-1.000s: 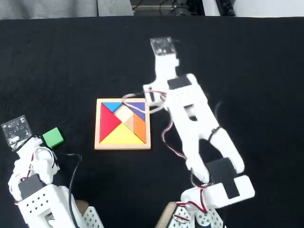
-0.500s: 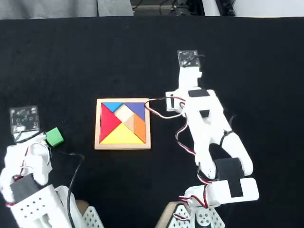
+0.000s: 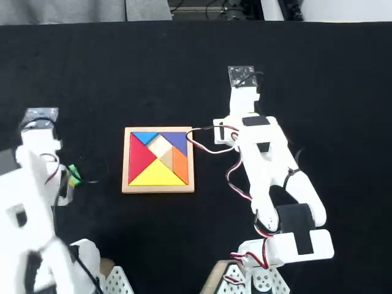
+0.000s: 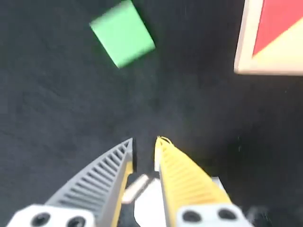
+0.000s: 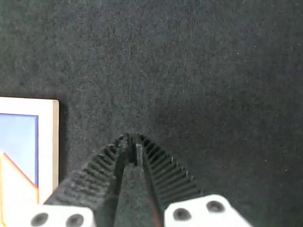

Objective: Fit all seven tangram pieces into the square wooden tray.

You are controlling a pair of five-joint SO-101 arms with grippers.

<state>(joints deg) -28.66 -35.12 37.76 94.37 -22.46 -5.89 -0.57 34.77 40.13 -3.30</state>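
On the black tabletop [image 3: 306, 73], centre-left, the square wooden tray [image 3: 127, 160] lies flat. It holds a red triangle [image 3: 139, 158], a yellow triangle [image 3: 158, 176], an orange piece [image 3: 180, 164] and two blue triangles at the far edge, around a pale wood-coloured patch at the middle. A green piece [image 3: 73, 175] lies outside the tray, to its left and apart from it, partly under the left arm [image 3: 27, 184].

Left hand [image 4: 144, 141] points down at bare cloth near the green piece [image 4: 122, 33] – fingers a narrow slit apart, nothing between them.

Right arm [image 3: 263, 159] is stretched along the tray's right side. Right hand [image 5: 131, 139] sits low over cloth just beside a tray corner [image 5: 54, 142] – fingertips pressed together, nothing gripped.
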